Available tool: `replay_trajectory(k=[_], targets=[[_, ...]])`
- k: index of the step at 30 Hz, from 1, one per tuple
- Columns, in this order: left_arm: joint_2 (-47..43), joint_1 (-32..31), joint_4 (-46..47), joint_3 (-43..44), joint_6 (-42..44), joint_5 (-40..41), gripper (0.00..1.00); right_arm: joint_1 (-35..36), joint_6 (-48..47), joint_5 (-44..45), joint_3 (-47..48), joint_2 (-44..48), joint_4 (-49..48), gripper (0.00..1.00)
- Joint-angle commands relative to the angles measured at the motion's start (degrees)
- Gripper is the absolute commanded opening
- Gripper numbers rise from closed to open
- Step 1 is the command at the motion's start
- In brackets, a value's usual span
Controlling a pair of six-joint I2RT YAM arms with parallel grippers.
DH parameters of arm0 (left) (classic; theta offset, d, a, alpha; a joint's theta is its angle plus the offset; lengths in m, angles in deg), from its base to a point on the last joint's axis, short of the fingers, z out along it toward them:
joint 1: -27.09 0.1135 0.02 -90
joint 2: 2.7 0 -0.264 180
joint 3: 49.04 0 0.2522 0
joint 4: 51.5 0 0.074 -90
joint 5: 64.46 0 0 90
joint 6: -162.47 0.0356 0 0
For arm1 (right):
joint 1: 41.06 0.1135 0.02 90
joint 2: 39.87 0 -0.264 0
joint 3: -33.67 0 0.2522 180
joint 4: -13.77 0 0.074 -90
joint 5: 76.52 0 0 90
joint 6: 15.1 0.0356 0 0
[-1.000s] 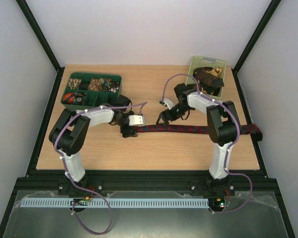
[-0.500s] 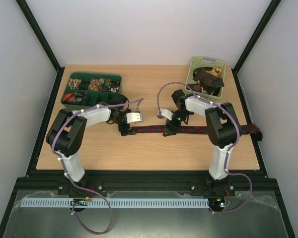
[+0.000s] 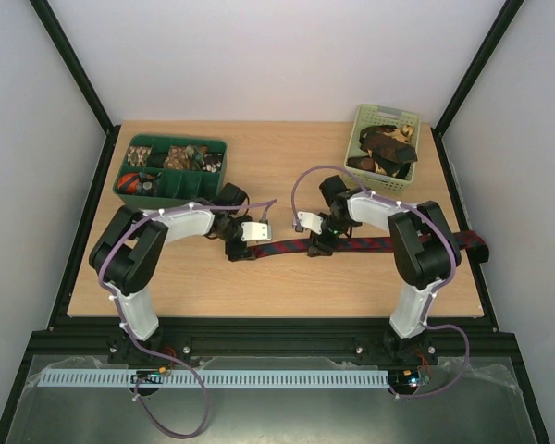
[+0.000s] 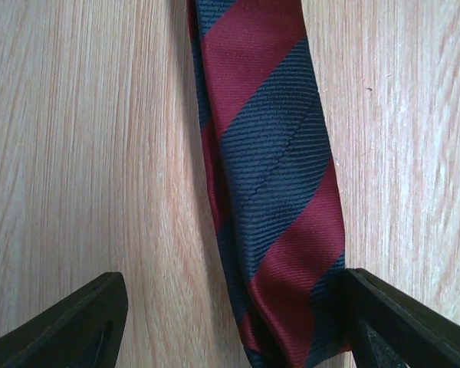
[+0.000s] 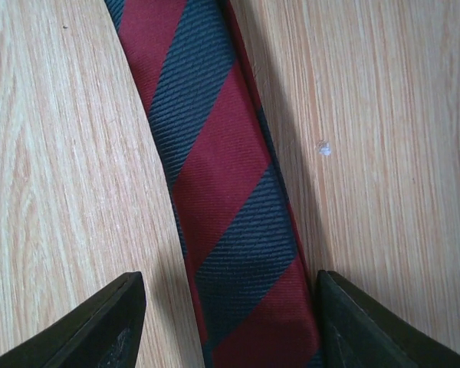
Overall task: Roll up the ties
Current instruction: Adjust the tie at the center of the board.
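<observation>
A dark red tie with navy diagonal stripes [image 3: 370,245] lies flat across the table, and its right end reaches over the right edge. My left gripper [image 3: 239,246] is low at the tie's left end. In the left wrist view it [image 4: 234,330] is open, with the tie [image 4: 276,176] between the jaws and against the right finger [image 4: 399,322]. My right gripper [image 3: 319,245] is low over the tie's middle. In the right wrist view it [image 5: 230,322] is open and straddles the tie [image 5: 222,192].
A pale green basket [image 3: 363,120] at the back right holds several loose dark and brown ties [image 3: 384,148]. A dark green divided tray [image 3: 131,148] at the back left holds rolled ties [image 3: 178,157]. Both arms' cables loop above the tie.
My right gripper has come down and forward from behind the tie onto its middle. My left gripper has shifted slightly at the tie's left end.
</observation>
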Motion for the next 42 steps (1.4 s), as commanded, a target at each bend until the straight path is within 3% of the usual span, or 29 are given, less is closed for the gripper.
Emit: replay_trajectory(k=[1,11,18,28,31,35,42], targets=[[-1.06,0.00,-0.40,-1.57,2.00,0.27,0.78,0.34,0.11,4.66,-4.08,-0.54,1.68,0.61],[-6.67,-0.56,-1.31,-5.78,2.58,-4.06,0.89,0.35,0.47,4.89,-4.51,-1.10,2.12,0.55],[-7.55,0.71,-1.74,-4.64,-0.36,-6.51,0.89,0.35,0.03,4.91,-4.21,-1.26,2.72,0.50],[-7.10,-3.57,2.91,-10.10,0.74,1.55,0.82,0.35,-1.39,4.51,-6.88,0.57,3.26,0.49],[-4.80,-2.98,3.24,-7.97,-1.29,2.68,0.77,0.35,-2.05,4.59,-7.94,1.14,3.24,0.49],[-2.32,-0.17,2.82,-4.63,-3.87,1.46,0.60,0.35,-2.97,5.57,-9.48,1.51,2.73,0.49],[-0.77,1.68,-0.30,-3.03,0.14,-0.40,0.40,0.35,-2.42,5.79,-9.11,0.70,1.71,0.47]])
